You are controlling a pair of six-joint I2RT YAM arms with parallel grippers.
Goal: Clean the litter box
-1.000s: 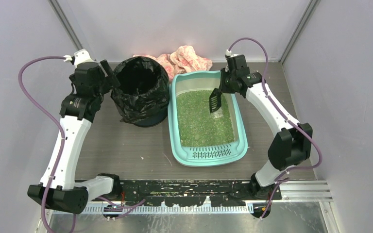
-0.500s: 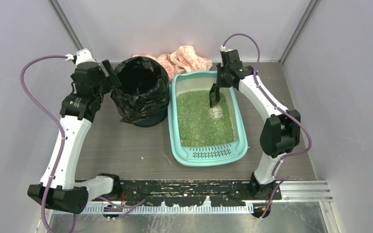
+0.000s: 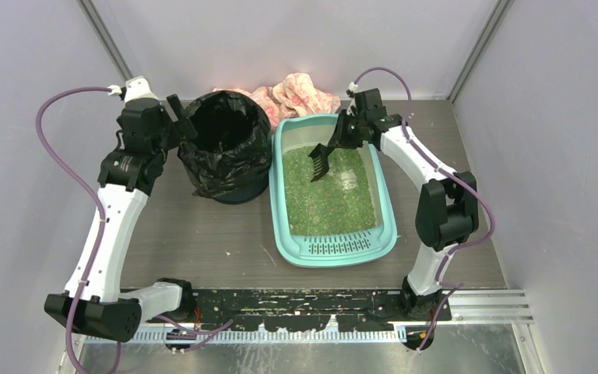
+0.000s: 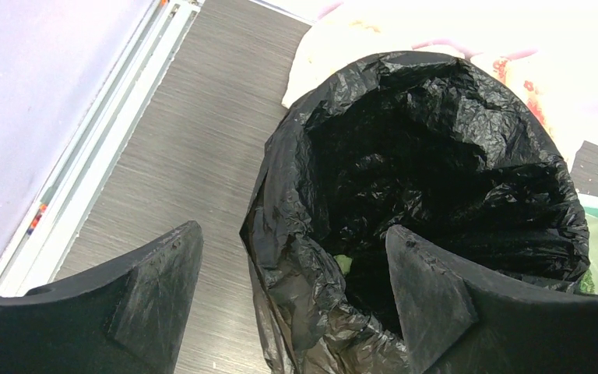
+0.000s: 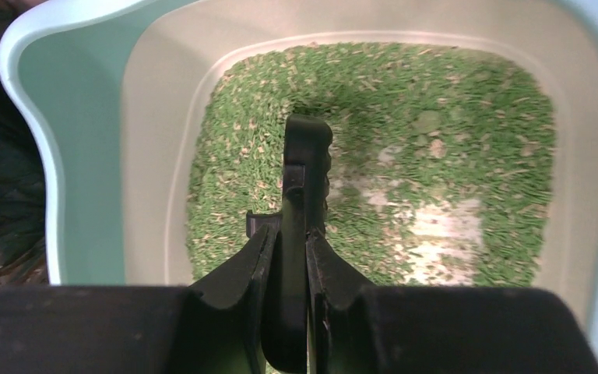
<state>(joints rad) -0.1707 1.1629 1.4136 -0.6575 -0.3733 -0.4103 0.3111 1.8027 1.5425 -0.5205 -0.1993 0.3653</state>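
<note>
Right gripper clamped on scoop, blade angled over litter box so you can sift; left gripper gaping, empty, at bin, likely to steady it.

The white left arm and the white right arm have smooth, rounded shells and chunky black joints. A thin purple cable loops along the left one, and another thin purple cable runs along the right one (like bendy straws). The left gripper has black, wedge-shaped fingers with a rough skin. The right gripper has the same black fingers.
</note>
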